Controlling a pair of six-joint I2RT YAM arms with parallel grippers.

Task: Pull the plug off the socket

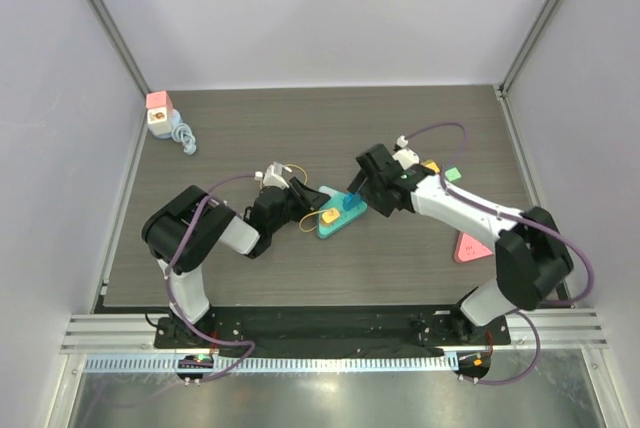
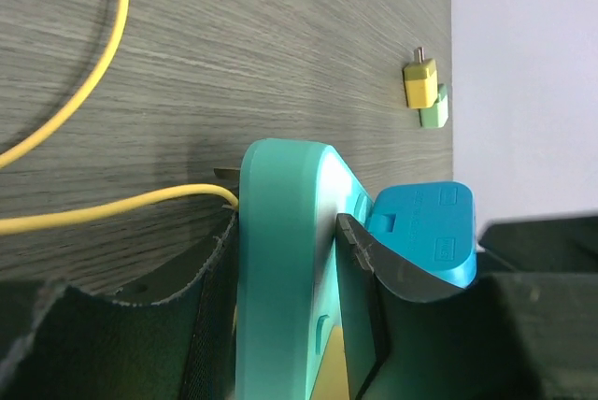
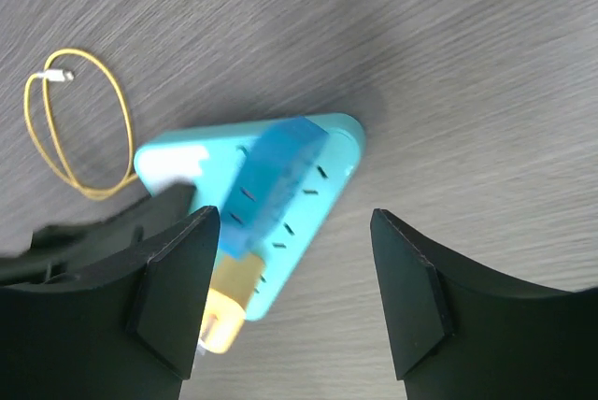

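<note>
The left pincer (image 2: pixel 290 246) is clamping the sides of the teal socket (image 2: pixel 280 260), which is lying mid-bench (image 1: pixel 400 128) between the arms. The blue plug (image 3: pixel 276 180) is sitting in the socket's top face, with a yellow plug (image 3: pixel 229 302) beside it. The right pincer (image 3: pixel 292 232) is hovering above the blue plug, fingers apart on either side.

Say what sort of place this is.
Probably a lab robot test cell: white wall panels in metal framing box in a wood-grain table, left arm and right arm are bolted to an aluminium rail, and a teal power strip with a blue plug sits staged.
</note>
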